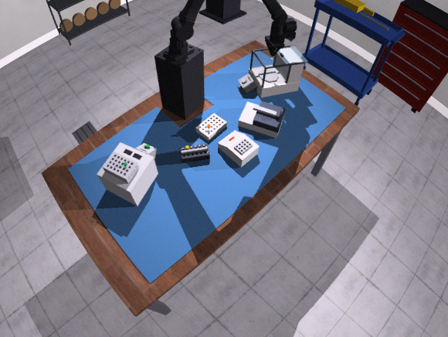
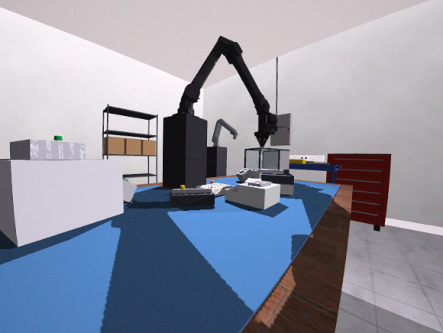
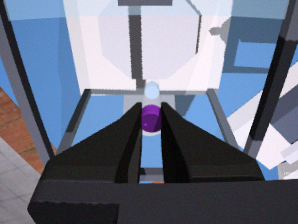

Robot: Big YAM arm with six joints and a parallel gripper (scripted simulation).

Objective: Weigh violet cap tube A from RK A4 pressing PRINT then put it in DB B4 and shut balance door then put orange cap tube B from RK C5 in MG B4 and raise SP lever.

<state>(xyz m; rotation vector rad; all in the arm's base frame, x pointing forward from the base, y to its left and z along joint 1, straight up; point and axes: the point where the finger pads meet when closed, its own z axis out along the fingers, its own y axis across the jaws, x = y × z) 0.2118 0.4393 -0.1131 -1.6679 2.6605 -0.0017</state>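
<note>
Blue bench mat (image 1: 216, 193) (image 2: 191, 244) (image 3: 37, 45) under everything, and I've got the black parallel gripper (image 1: 273, 53) (image 2: 261, 144) (image 3: 151, 111) hanging over the white, glass-boxed balance (image 1: 283, 88) (image 2: 273, 171) (image 3: 210, 75). Fingers are nearly closed, pinching the violet-capped tube (image 3: 151, 121), so tube A is right above the balance. Clear top door (image 1: 290, 56) is slid open. Can't see the green lamp, so no proof of a weighing, but my guess is step 2: lift clear of the balance's frame, then head past it to the white dry block with a red display (image 1: 232, 151) (image 2: 263, 195), bore B4, and push fully down.
</note>
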